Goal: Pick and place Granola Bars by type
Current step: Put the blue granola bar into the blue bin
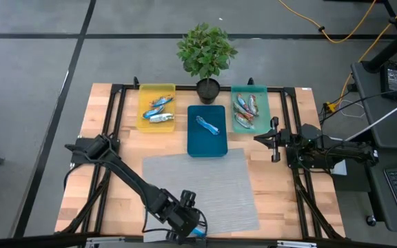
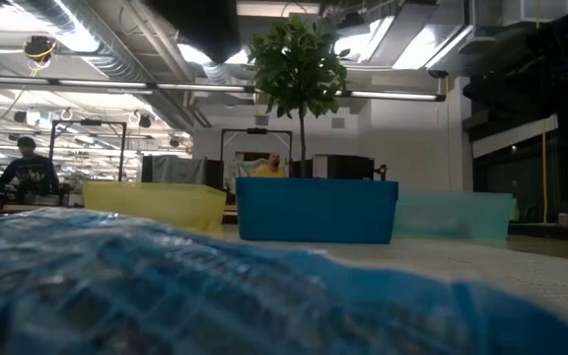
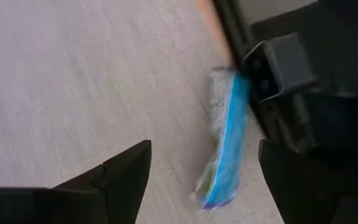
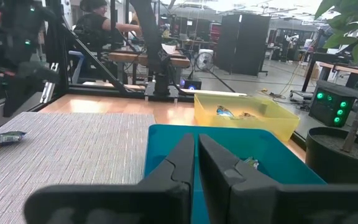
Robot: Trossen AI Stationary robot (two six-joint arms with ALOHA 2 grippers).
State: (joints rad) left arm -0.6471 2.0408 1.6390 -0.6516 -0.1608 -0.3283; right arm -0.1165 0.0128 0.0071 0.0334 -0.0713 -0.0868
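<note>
A blue granola bar [image 3: 225, 140] in a crinkled wrapper lies flat on the grey mat at the tabletop's near edge. Silvery-white and blue bars [image 1: 158, 109] fill the yellow tray, one blue bar [image 1: 209, 125] the blue tray, red-orange bars [image 1: 245, 110] the teal tray.

This is a robotics lab in a big open industrial hall. Exposed ducts [image 2: 116, 49] and strip lights [image 2: 225, 87] run under the ceiling, and the floor is smooth grey concrete. Far behind the wooden table [image 1: 95, 148] stand workbenches, black metal frames [image 2: 254, 138] and a fan [image 4: 205, 61]. A person [image 2: 26, 168] sits working at the far left; cables [image 1: 336, 31] trail across the floor.
</note>
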